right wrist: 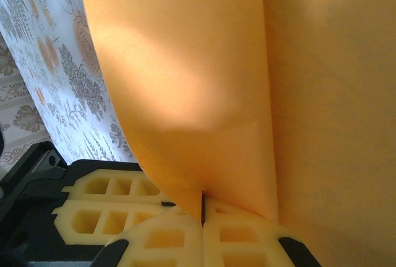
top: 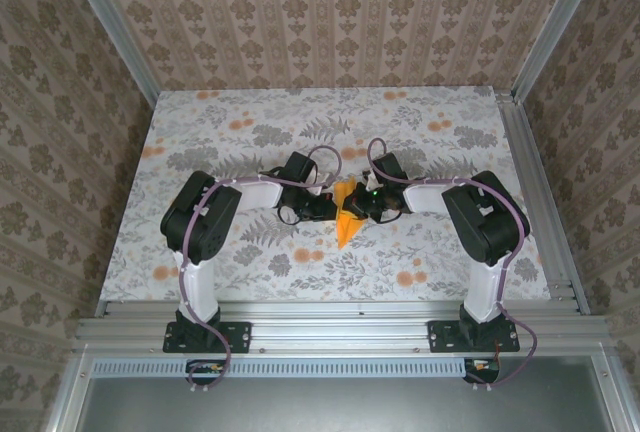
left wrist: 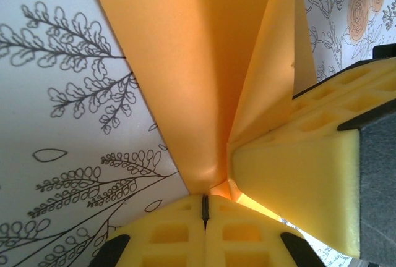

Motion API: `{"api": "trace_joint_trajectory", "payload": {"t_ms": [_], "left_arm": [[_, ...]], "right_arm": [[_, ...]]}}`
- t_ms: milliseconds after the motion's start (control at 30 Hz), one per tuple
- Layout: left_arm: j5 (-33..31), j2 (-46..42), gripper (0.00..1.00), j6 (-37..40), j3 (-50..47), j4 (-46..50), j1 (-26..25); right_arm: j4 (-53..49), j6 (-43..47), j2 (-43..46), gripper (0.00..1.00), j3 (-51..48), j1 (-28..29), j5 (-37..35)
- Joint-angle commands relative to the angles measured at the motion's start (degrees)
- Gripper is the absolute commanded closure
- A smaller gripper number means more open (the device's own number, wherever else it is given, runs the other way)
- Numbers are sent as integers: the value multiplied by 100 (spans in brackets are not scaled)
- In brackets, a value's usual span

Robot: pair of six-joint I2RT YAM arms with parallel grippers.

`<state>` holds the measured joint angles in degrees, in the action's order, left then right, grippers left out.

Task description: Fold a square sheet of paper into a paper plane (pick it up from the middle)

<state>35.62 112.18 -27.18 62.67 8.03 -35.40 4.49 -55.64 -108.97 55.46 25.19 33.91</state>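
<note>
- Nearest you, the left arm's base [top: 205, 335] and the right arm's base [top: 478, 335] are bolted to the aluminium rail [top: 340, 314] along the near edge of the worktop [top: 450, 252].
- From there both arms bend at the elbow and reach inward, so your two hands meet tip to tip over the middle of the flower-printed worktop.
- Your left hand [top: 328, 208] is fully closed. In its wrist view the two yellow fingers [left wrist: 167, 236] press flat together with only a thin dark seam between them. The orange paper [left wrist: 185, 63] runs down into that seam and is pinched there.
- Your right hand [top: 368, 202] is clamped shut in the same way. In its wrist view its yellow fingers [right wrist: 241, 236] meet, and the paper's folded edge disappears into the seam between them.
- The hands grip the same paper just beside each other. In the left wrist view, a right-hand finger lies against the paper on the right. In the right wrist view, the left hand's fingers sit at the lower left, next to the sheet.
- The paper is folded. In the left wrist view, two panels meet in a valley crease above the fingers. From above it is a narrow shape with its point towards the near edge.
- You cannot tell whether that point touches the worktop.
- Beyond the hands lie the far half of the worktop and the patterned back wall [top: 330, 12].
</note>
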Motion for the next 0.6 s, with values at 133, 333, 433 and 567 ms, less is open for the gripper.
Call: {"api": "trace_joint_trajectory", "payload": {"t_ms": [133,333,433,567], "left_arm": [[-80,201,100,184,-100,87,-38],[-81,197,100,154,-152,32,-37],[-72,189,100,157,-159,14,-38],[-81,190,100,160,-164,14,-38]], "right_arm": [[109,-260,102,95,59,56,-62],[379,-560,95,96,-24,40,-173],[401,-591,108,96,-16,21,-223],[436,-625,57,96,-27,21,-203]]}}
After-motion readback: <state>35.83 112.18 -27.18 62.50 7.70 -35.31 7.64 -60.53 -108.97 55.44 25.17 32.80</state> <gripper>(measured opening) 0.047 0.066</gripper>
